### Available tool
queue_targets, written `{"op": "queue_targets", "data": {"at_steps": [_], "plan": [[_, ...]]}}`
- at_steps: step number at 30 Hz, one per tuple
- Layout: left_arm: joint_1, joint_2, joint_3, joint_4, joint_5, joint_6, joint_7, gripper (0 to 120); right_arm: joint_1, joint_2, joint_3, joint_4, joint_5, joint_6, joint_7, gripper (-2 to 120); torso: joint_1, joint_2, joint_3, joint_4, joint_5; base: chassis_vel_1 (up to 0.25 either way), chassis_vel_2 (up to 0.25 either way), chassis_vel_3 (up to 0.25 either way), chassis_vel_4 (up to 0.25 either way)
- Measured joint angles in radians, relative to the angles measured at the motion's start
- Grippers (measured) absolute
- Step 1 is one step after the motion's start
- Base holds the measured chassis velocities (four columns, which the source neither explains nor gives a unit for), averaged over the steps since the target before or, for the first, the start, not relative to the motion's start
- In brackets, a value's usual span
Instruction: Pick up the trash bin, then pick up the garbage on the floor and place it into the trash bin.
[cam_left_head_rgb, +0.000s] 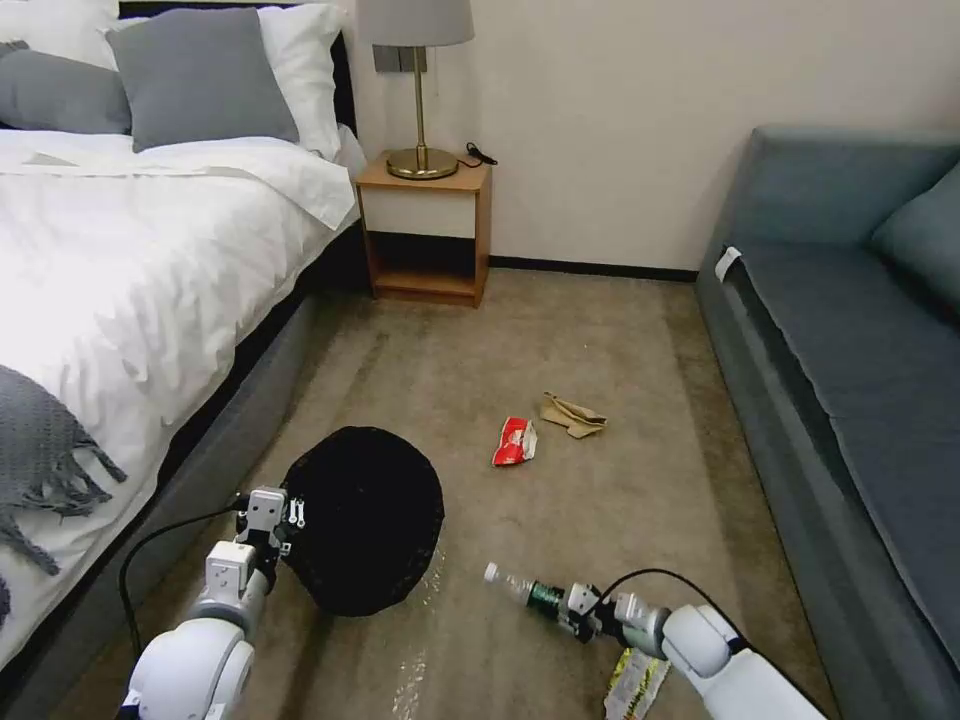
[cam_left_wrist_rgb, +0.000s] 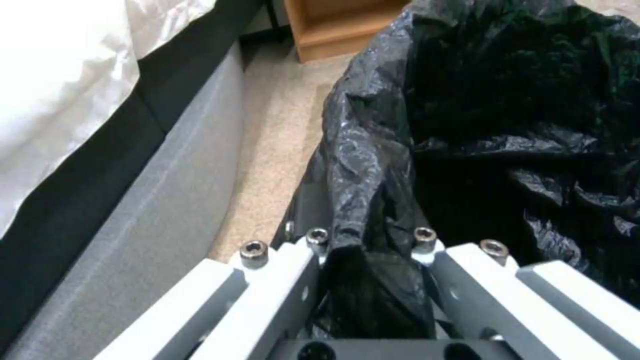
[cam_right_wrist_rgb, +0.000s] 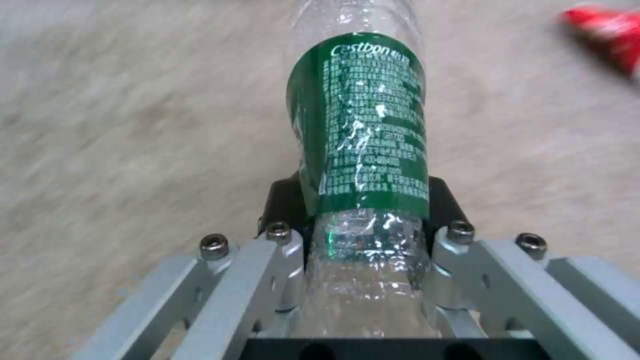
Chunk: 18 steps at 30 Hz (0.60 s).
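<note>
- Carpeted bedroom floor (cam_left_head_rgb: 600, 330) beside the bed (cam_left_head_rgb: 120, 280).
- Left gripper (cam_left_head_rgb: 280, 520) clenched on the trash bin (cam_left_head_rgb: 365, 520) rim, near the bed.
- Right gripper (cam_left_head_rgb: 575, 607) grasps the clear bottle (cam_left_head_rgb: 520, 588), farther from the bed.

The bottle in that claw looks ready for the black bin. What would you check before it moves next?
1. Right gripper shut on the bottle: ok.
2. Left gripper clamped on the trash bin rim: ok.
3. Bin mouth open and facing up: ok.
4. Bottle over the bin mouth: not ok, it is off to the bin's right.
5. Bottle cap screwed tight: cannot tell.
6. Litter left on the floor: not ok, red-white packet, tan paper, yellow-silver wrapper remain.
</note>
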Motion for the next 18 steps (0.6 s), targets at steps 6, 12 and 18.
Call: {"op": "queue_targets", "data": {"at_steps": [6,12,18], "plan": [[0.0,0.003,0.001,0.0,0.003,-0.004,0.0,4,0.047,-0.015,0.021,0.026,0.087,-0.01,0.027,22,0.0,0.0,0.0,0.0,0.0,0.0,0.0,0.0,0.0],[0.0,0.006,0.001,-0.001,0.006,-0.005,0.0,4,0.102,-0.014,0.024,0.065,0.162,-0.028,0.093,22,0.0,0.0,0.0,0.0,-0.0001,0.0,0.0,0.0,0.0],[-0.001,0.004,0.003,-0.002,0.007,-0.005,0.0,4,0.128,-0.001,0.019,0.076,0.177,-0.045,0.124,22,0.0,0.0,0.0,0.0,-0.0001,0.0,0.0,0.0,0.0]]}}
